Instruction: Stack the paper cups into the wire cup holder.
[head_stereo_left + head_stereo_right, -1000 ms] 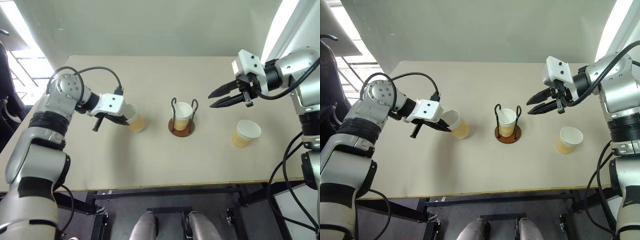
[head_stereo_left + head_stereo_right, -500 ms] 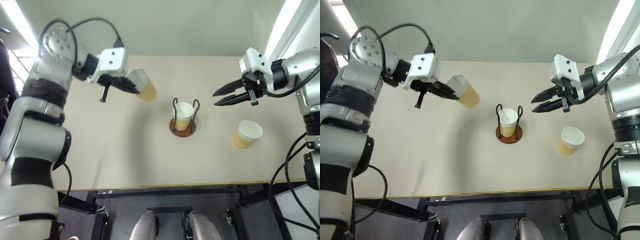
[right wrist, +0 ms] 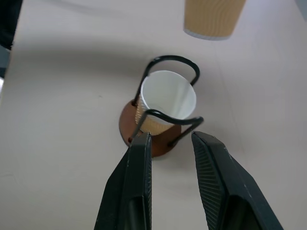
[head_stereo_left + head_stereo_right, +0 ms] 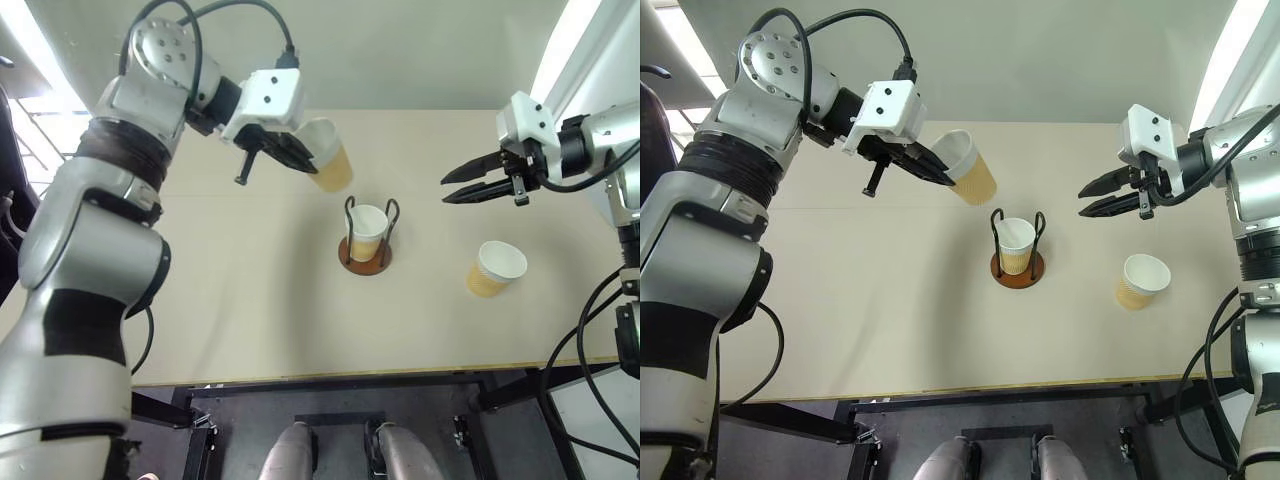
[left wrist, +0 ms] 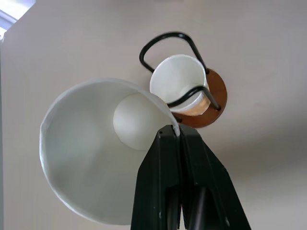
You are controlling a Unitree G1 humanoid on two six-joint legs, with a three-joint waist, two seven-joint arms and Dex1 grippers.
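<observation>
One paper cup [image 4: 328, 155] hangs tilted in the air, up and to the left of the wire cup holder [image 4: 365, 258]. My left gripper [image 4: 300, 158] is shut on its rim, one finger inside and one outside. In the left wrist view the held cup [image 5: 91, 153] is in front of the holder [image 5: 215, 93]. A second cup [image 4: 367, 230] stands upright inside the holder's black loops. A third cup [image 4: 494, 268] stands on the table to the right. My right gripper [image 4: 447, 190] hovers open and empty above the table, right of the holder and pointing toward it.
The beige table [image 4: 230, 310] carries just the holder and the cups, with wide bare surface to the left and front. Its front edge [image 4: 330, 375] runs below the holder. A pale wall rises behind the far edge.
My left arm has lifted its cup off the table and carried it up and to the right, close to the holder. The right gripper has drifted slightly right, still open.
</observation>
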